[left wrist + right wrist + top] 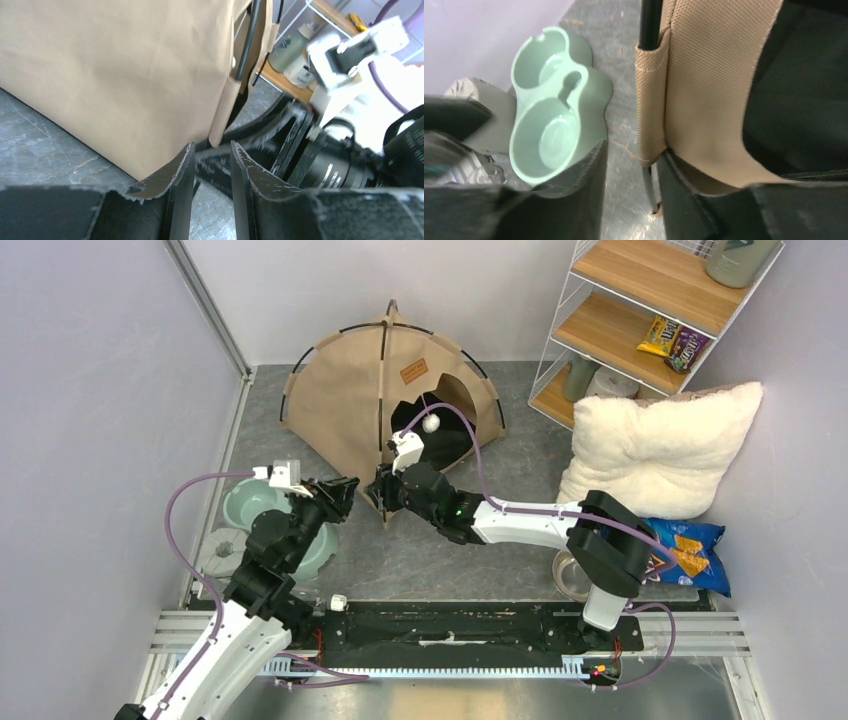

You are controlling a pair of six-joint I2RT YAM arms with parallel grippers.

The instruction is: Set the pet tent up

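Note:
The pet tent (385, 400) stands raised at the back centre, tan with black crossing poles, a brown label and a dark arched doorway. Both grippers meet at its near front corner. My left gripper (345, 490) is open just left of that corner. In the left wrist view its fingers (182, 170) stand apart over bare floor, with the tan pole sleeve (225, 110) just beyond the tips. My right gripper (385, 490) is open too. In the right wrist view the sleeve (651, 100) and the thin pole end (651, 185) lie in the gap beside its right finger, not clamped.
A mint double pet bowl (265, 515) and a grey item (215, 550) lie under the left arm. A fluffy white pillow (660, 445), a blue chip bag (690, 550) and a metal bowl (570, 575) are at the right. A wire shelf (650, 310) stands back right.

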